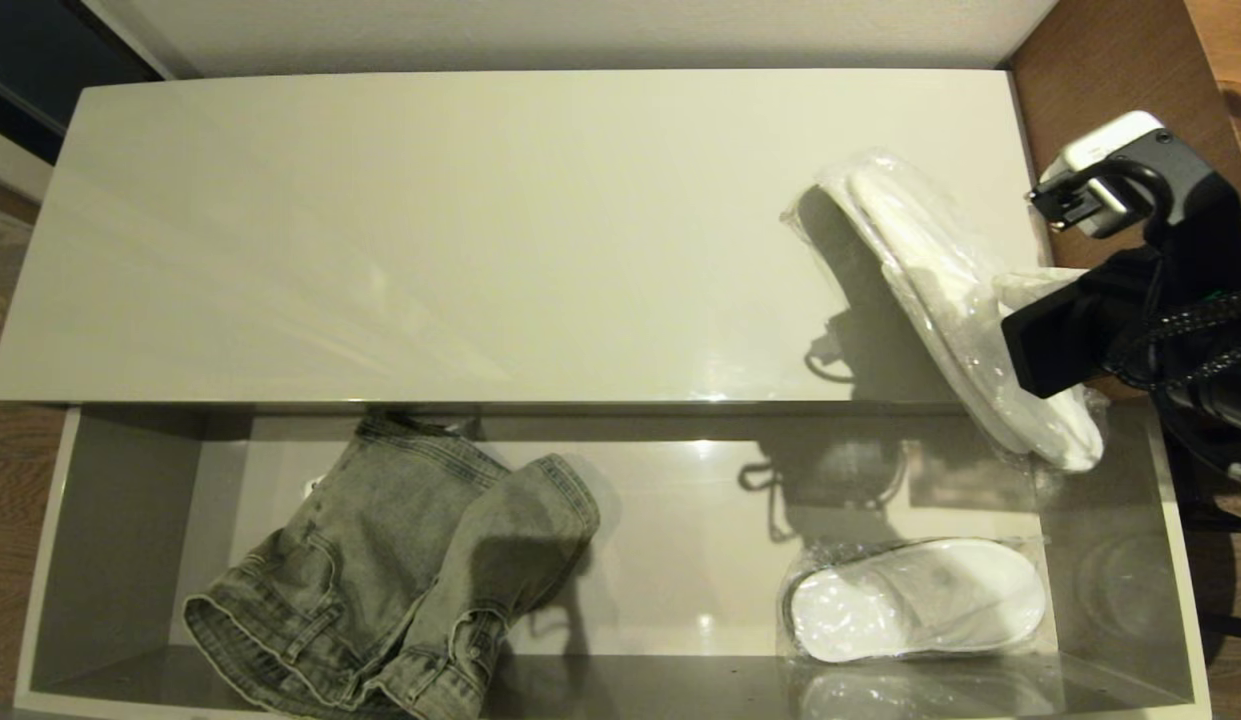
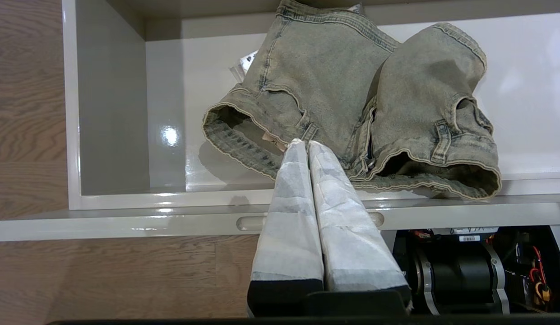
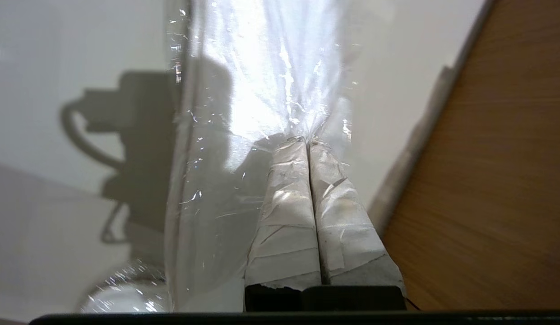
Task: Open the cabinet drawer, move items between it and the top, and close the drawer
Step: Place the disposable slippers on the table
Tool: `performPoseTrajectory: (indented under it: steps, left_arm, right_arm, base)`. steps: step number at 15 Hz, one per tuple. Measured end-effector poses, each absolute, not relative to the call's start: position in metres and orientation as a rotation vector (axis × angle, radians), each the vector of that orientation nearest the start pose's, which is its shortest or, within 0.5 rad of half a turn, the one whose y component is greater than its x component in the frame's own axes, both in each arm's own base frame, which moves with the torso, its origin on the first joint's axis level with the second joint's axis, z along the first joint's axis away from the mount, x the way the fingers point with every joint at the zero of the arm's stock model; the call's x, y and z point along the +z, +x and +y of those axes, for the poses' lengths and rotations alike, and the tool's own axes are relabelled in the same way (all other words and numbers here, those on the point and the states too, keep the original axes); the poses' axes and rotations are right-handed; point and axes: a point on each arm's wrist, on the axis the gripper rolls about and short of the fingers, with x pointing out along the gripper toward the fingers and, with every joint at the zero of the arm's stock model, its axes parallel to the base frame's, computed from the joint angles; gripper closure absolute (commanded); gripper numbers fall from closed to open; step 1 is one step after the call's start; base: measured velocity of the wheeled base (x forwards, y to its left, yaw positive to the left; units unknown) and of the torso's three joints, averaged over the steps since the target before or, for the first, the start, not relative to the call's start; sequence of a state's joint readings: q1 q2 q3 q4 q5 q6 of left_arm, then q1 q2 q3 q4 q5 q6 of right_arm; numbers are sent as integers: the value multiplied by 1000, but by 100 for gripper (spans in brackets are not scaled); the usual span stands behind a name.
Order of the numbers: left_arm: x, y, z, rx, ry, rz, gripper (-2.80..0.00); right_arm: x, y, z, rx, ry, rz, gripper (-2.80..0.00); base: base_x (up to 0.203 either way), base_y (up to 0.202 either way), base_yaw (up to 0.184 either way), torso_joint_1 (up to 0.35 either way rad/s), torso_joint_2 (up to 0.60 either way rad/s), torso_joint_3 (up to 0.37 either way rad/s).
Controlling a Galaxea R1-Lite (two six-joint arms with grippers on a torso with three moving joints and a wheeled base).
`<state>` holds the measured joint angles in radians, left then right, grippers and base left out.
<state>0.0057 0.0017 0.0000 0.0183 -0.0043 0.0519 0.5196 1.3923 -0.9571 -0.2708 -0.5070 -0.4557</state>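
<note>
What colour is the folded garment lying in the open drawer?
Faded grey-green denim garment with pale stitching, best seen in the left wrist view.

No text, brand or number could be read anywhere. A small white tag (image 2: pixel 248 61) peeped out beside the denim garment (image 2: pixel 352 104) in the drawer, its dark print too small to make out. A white sticker (image 2: pixel 469 238) on the robot's base carried a barcode-like mark, likewise unreadable.
</note>
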Motion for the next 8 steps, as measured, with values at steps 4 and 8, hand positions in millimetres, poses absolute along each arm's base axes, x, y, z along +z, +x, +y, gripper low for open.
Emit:
performPoseTrajectory:
  steps: [4,8]
  left_arm:
    - [74,-23,0,1,52,20,0]
    - [74,-23,0,1,52,20,0]
  right_arm:
    - [262,242,124,12,-471,160,0]
    - [240,277,128,-108,-426,84,0]
  base:
    - [0,0,0,0,0,0]
    - [0,0,0,0,0,0]
